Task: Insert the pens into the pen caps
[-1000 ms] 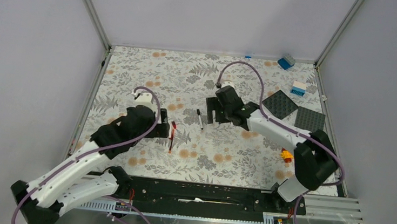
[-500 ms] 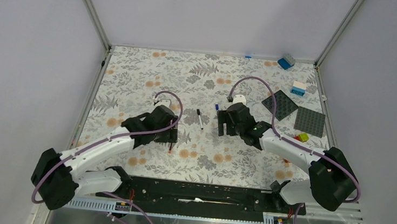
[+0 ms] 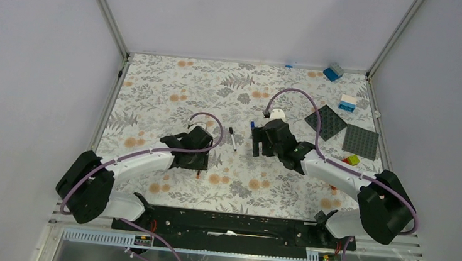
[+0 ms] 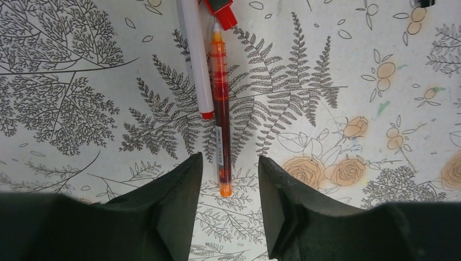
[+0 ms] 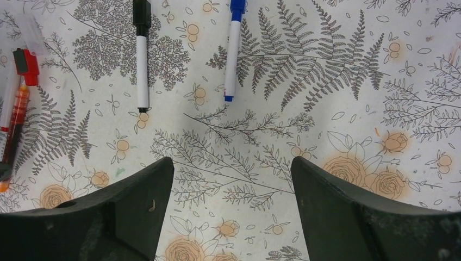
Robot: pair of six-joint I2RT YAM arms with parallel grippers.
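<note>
Left tool (image 4: 227, 163): your fingers stand apart astride the tail of the red pen (image 4: 219, 109), a gap on either side, nothing pinched | white red-tipped pen (image 4: 194, 65) just beside it, red cap (image 4: 222, 10) at their far ends | Right tool (image 5: 232, 163): spread wide over bare table (image 5: 326, 81), black-ended pen (image 5: 142, 60) and blue-ended pen (image 5: 232, 54) ahead, apart | all mid-table, well clear of the walls (image 3: 45, 57); grey baseplates (image 3: 326, 121) far right.
</note>
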